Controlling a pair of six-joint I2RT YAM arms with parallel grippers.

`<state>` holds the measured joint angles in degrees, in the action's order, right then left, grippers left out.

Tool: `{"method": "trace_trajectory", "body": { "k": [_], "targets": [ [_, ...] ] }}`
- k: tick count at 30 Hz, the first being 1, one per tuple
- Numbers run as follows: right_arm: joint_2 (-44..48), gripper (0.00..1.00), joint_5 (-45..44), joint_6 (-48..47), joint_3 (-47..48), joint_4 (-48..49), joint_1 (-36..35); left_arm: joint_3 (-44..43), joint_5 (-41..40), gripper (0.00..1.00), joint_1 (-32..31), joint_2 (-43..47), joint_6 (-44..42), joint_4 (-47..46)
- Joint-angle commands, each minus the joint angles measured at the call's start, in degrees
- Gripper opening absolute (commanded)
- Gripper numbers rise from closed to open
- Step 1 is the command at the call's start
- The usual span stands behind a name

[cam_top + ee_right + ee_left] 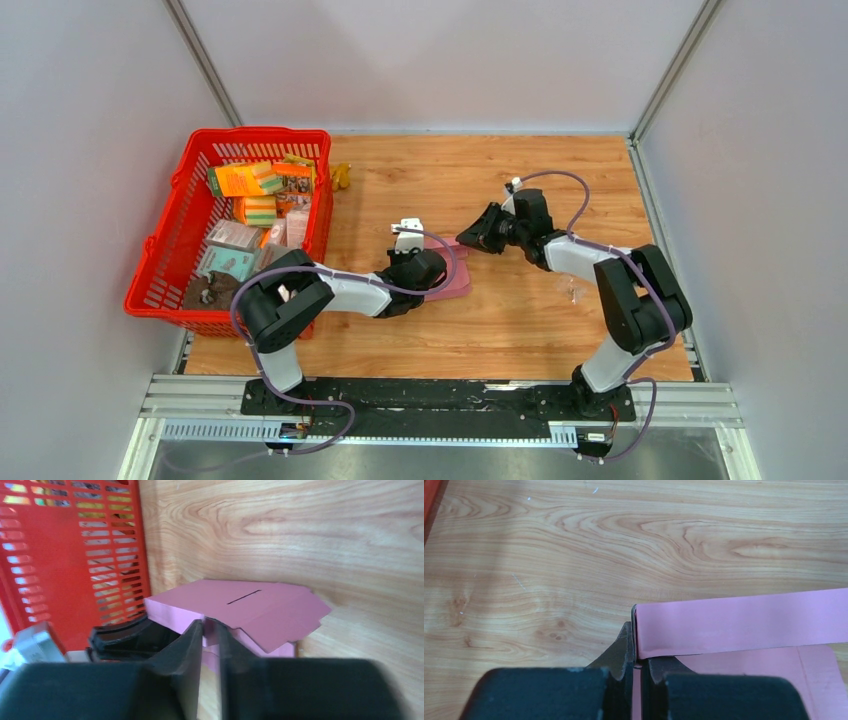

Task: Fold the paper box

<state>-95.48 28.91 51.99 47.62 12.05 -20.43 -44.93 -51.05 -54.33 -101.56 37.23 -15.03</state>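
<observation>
The pink paper box (458, 282) lies mid-table, partly folded, with one long side panel (744, 622) raised. My left gripper (428, 268) is shut on the end of that raised panel; in the left wrist view (638, 652) its jaws pinch the pink edge between them. My right gripper (470, 240) is at the box's far right corner. In the right wrist view (210, 629) its jaws are nearly together with a pink flap between the tips. A wide slotted flap (245, 605) is held lifted over the box. The box's floor is mostly hidden.
A red plastic basket (160, 270) with printed packages stands at the left, also in the right wrist view (75, 555). A small yellow object (342, 176) lies beside the basket's far corner. Walls close in the table at the back and both sides.
</observation>
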Motion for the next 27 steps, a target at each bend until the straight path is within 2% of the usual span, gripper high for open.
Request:
{"method": "trace_trajectory", "body": {
  "k": [1, 3, 5, 8, 9, 10, 12, 16, 19, 27],
  "targets": [
    [4.5, 0.33, -5.9, -7.3, 0.6, -6.1, 0.4, -0.1, 0.7, 0.00, -0.1, 3.1, 1.6, -0.1],
    [7.8, 0.39, -9.6, -12.4, -0.6, -10.4, 0.3, -0.1, 0.8, 0.00, -0.1, 3.6, 2.0, 0.4],
    [9.7, 0.38, -10.7, -15.8, -1.9, -11.4, 0.2, -0.3, 1.3, 0.00, -0.1, 4.0, 2.8, 2.6],
    [10.8, 0.26, -13.9, -18.4, -3.0, -14.2, -0.4, -2.4, 2.4, 0.00, 0.4, 4.1, 5.6, 9.0],
    [11.1, 0.15, -15.3, -19.6, -3.1, -14.3, -0.5, -3.8, 2.8, 0.00, 0.5, 4.0, 7.4, 10.9],
    [11.1, 0.08, -15.8, -19.9, -3.6, -14.2, -0.8, -4.4, 3.8, 0.00, 0.6, 3.7, 8.0, 12.4],
    [11.3, 0.00, -17.7, -20.3, -4.2, -13.2, -1.5, -5.7, 5.0, 0.00, 1.3, 3.1, 9.8, 16.1],
    [8.9, 0.00, -21.7, -21.7, -3.3, -13.3, -4.4, -6.0, 6.8, 0.00, 2.0, 2.2, 10.2, 17.5],
    [6.0, 0.00, -24.2, -22.2, -2.1, -13.1, -6.6, -7.4, 4.6, 0.00, 2.2, 1.9, 10.0, 21.3],
    [0.5, 0.00, -28.8, -25.4, 1.2, -11.5, -9.6, -6.6, 5.8, 0.00, 2.2, 1.9, 8.5, 18.3]
  ]
}}
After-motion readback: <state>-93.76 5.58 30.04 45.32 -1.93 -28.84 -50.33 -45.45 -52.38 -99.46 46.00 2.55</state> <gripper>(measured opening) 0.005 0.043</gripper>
